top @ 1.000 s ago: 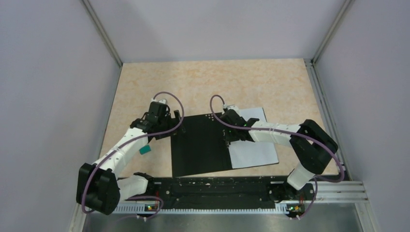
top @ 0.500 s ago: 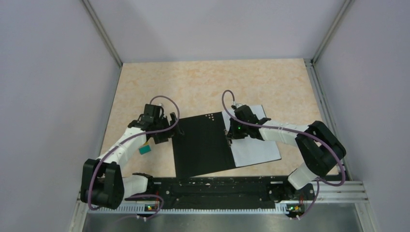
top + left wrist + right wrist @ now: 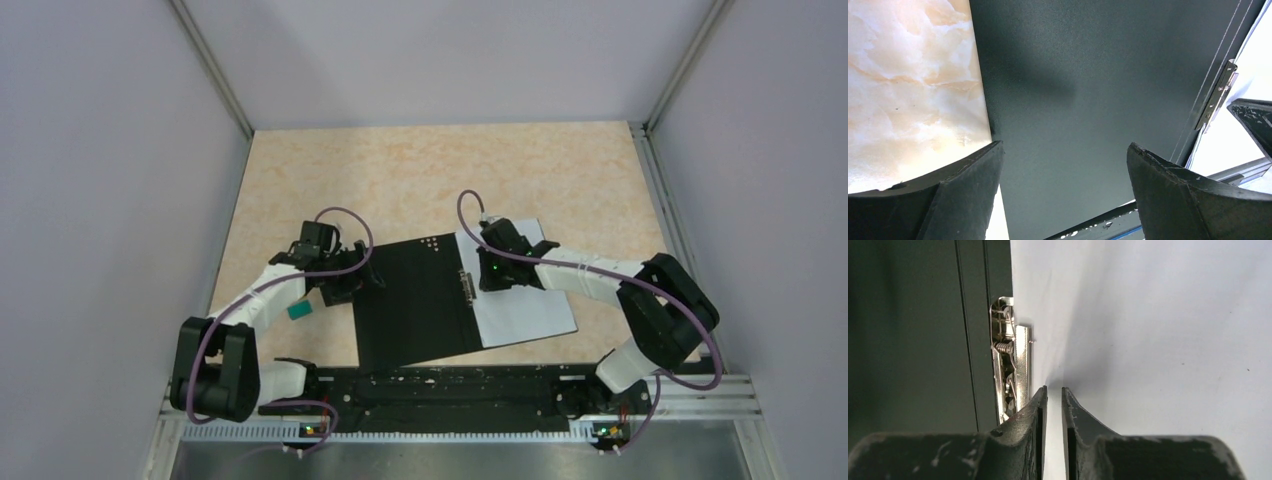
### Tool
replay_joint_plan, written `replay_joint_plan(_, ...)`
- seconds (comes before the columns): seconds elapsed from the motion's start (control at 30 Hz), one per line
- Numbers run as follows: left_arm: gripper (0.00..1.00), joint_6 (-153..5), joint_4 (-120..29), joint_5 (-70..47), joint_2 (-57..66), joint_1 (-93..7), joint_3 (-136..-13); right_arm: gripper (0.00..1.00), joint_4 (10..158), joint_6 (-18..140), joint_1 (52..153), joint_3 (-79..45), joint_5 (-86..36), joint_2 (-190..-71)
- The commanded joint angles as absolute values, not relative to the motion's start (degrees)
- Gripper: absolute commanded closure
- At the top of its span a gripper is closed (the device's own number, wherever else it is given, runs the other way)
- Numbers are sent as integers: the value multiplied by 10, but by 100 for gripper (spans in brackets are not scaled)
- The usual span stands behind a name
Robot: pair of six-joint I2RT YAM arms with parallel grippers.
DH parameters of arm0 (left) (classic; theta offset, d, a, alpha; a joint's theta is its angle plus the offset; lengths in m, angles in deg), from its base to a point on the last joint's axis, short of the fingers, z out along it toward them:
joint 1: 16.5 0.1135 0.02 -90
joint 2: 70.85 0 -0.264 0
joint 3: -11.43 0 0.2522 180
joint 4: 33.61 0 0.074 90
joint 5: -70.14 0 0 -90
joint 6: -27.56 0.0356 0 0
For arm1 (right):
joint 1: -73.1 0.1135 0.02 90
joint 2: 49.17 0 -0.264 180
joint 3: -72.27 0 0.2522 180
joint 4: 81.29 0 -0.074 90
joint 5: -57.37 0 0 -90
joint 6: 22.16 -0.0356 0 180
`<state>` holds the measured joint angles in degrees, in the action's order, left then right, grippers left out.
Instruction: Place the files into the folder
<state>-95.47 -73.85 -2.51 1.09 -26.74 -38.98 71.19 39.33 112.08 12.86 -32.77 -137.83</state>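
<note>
The folder (image 3: 415, 300) lies open on the table, with its black inner face (image 3: 1088, 90) upward. White files (image 3: 525, 315) cover its right half, beside the metal spine clip (image 3: 465, 283). My right gripper (image 3: 479, 279) hangs just over the files (image 3: 1158, 340) next to the clip (image 3: 1010, 360). Its jaws (image 3: 1054, 388) are shut to a thin slit with only the flat sheet showing behind them. My left gripper (image 3: 353, 275) stands wide open over the folder's left edge, with nothing between its fingers (image 3: 1063, 145).
A small teal block (image 3: 298, 311) lies on the marbled tabletop (image 3: 420, 170) left of the folder, under my left arm. The black base rail (image 3: 450, 385) runs along the near edge. Grey walls and metal posts close in both sides and the back.
My left gripper has come nearer, over the folder's left edge. My right gripper has shifted right away from the spine clip, and the folder with its files has slid slightly.
</note>
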Motion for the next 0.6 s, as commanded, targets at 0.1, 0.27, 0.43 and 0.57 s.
replay_joint_plan(0.1,5,-964,-735,-45,-16,-265,-403,81,598,377,1208,50,-469,-1341)
replay_joint_plan(0.27,5,-974,-756,-100,-42,-263,-410,80,580,356,1258,9,-506,-1367)
replay_joint_plan(0.43,5,-981,-771,-129,-69,-256,-414,82,581,351,1265,-18,-512,-1424)
replay_joint_plan(0.57,5,-978,-777,-126,-77,-254,-418,85,572,351,1272,-45,-524,-1465)
